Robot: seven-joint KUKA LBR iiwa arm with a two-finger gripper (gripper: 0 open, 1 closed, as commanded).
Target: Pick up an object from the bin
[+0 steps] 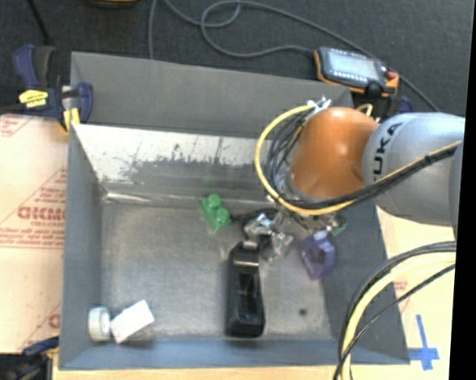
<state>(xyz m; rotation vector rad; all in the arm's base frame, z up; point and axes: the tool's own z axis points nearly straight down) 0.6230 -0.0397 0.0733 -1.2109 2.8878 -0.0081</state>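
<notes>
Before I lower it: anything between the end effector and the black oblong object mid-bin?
Nothing visible. The end effector is at the far end of the black oblong object; a green piece and a purple piece lie to either side.

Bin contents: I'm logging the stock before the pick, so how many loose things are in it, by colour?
Green thing: 1
Black thing: 1
Purple thing: 1
White things: 2
Total: 5
</notes>
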